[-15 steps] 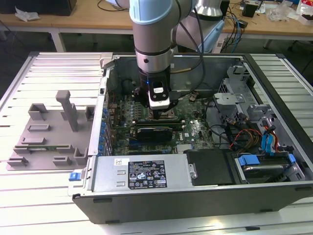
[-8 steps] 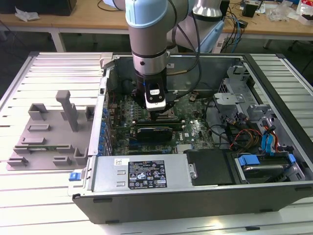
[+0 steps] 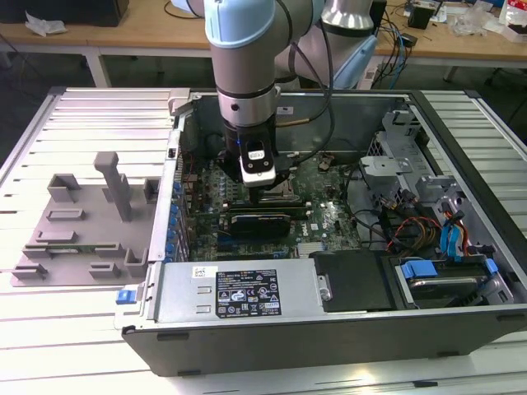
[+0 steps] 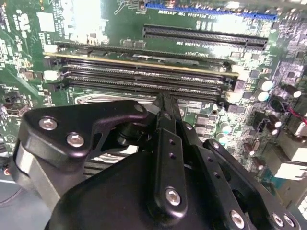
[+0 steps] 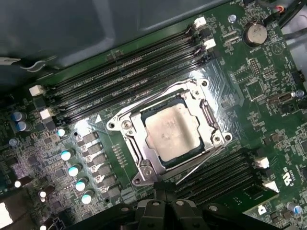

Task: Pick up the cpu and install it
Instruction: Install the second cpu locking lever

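The cpu (image 5: 171, 131) lay flat inside the metal socket frame (image 5: 144, 165) on the motherboard (image 5: 249, 86), its silvery top showing and its edges square with the frame opening. Judged from that, the placing part of the task looked done; the thin retention lever (image 5: 204, 160) along the frame appeared to stand slightly off the board, so whether the socket was fully latched could not be told.

The gripper (image 4: 163, 103) hung just above the board near the socket, its black fingers (image 4: 168, 139) pressed together to a narrow point with nothing between them. In the exterior view the arm (image 3: 247, 74) reached straight down into the open computer case (image 3: 329, 329), with the gripper low over the board.

Around the socket, 2 banks of memory slots (image 5: 124, 76) ran on either side, and a row of capacitors (image 5: 72, 170) stood close by. Loose cables (image 3: 412, 226) and a drive cage (image 3: 440, 280) sat toward the exterior view's right, well apart from the socket. A grey parts tray (image 3: 82, 222) rested outside the case on the exterior view's left.
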Motion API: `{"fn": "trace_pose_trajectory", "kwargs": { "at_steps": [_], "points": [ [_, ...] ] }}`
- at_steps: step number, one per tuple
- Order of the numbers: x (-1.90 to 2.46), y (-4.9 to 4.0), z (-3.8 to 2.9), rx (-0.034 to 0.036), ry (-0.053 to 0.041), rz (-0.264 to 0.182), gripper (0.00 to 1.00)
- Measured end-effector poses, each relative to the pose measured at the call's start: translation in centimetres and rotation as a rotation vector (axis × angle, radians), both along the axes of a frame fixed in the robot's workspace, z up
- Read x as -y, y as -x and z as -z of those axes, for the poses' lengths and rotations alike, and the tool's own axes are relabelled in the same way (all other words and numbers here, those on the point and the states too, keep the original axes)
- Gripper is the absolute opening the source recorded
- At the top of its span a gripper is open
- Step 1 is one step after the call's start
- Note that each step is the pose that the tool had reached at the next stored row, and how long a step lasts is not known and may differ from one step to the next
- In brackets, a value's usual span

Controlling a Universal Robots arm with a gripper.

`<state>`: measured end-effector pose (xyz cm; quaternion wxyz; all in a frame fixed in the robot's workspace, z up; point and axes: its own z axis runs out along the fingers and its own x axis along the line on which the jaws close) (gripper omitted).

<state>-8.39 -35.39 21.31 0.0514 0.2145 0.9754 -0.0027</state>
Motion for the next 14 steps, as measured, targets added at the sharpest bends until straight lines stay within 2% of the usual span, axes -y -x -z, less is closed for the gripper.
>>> {"fn": "trace_pose_trajectory", "kwargs": {
  "at_steps": [3,4,5,7,9,11,14],
  "points": [
    [0.01,0.15,0.20,0.0024,-0.0026,0.000,0.11],
    [0.01,0.33,0.48,0.0051,-0.0114,0.000,0.11],
    [0.01,0.40,0.55,0.0070,-0.0201,0.000,0.11],
    [0.01,0.51,0.64,0.0096,-0.0306,0.000,0.11],
    [0.01,0.72,0.77,0.0152,-0.0475,0.000,0.11],
    [0.02,0.86,0.83,0.0182,-0.0548,0.000,0.11],
    [0.07,1.23,0.93,0.0266,-0.0740,0.000,0.11]
  ]
}}
